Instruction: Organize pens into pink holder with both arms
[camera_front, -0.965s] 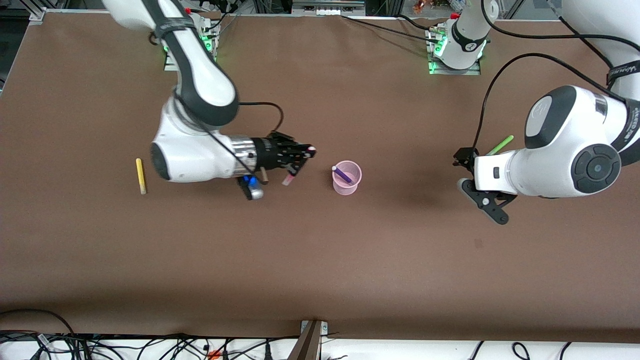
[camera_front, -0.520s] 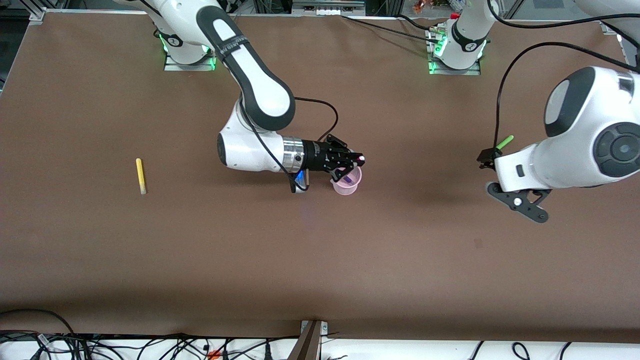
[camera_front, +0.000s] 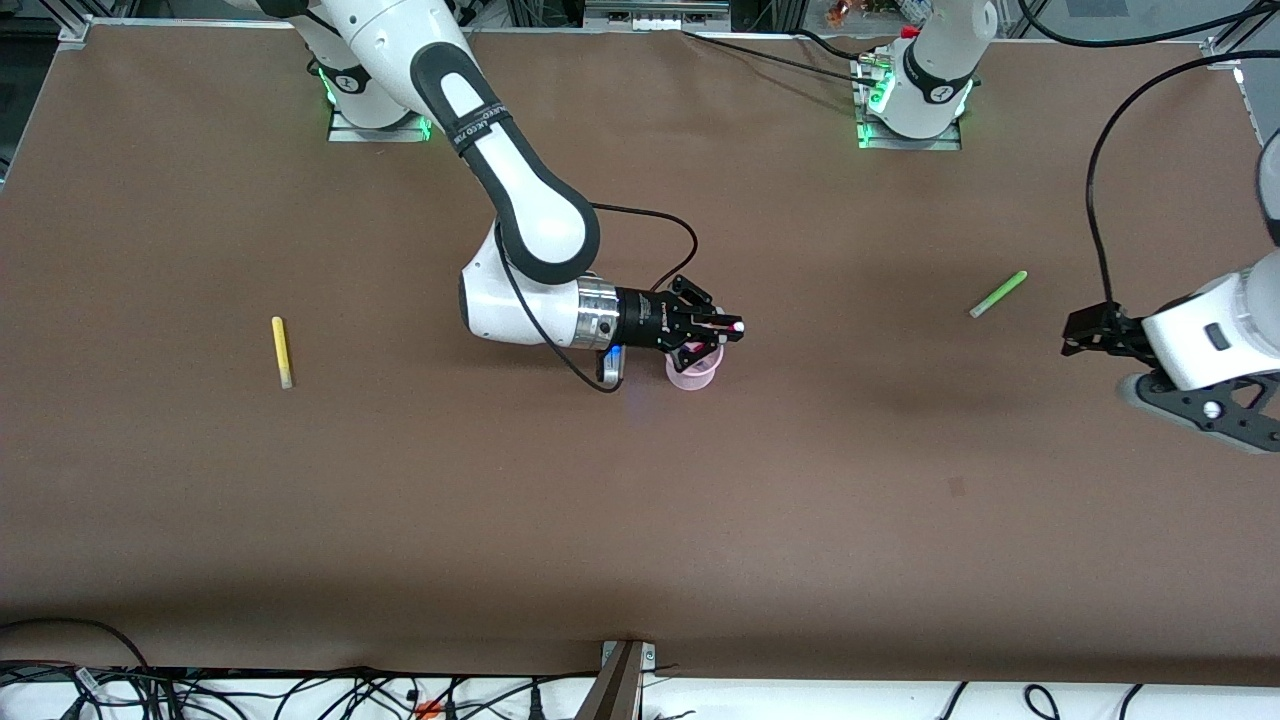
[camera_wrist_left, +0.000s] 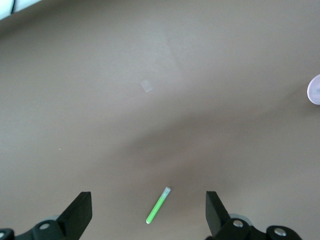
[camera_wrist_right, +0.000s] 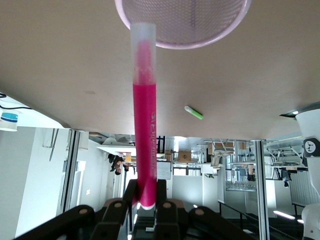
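High front camera and both wrist cameras share the green pen (camera_front: 998, 294).

Magenta pen (camera_wrist_right: 144, 125), green pen (camera_front: 998, 294), yellow pen (camera_front: 281, 351), pale-pink holder (camera_front: 692, 374)

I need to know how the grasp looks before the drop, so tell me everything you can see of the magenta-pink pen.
The magenta-pink pen is a slim, plastic-looking marker with a vivid pink barrel and a clear, pale cap at one end through which the pink tip shows. The right gripper holds it by the other end, fingers shut on the barrel. It hangs over the pink holder, capped end toward the holder's open rim. The capped end overlaps the rim in the right wrist view, but whether it touches cannot be told.
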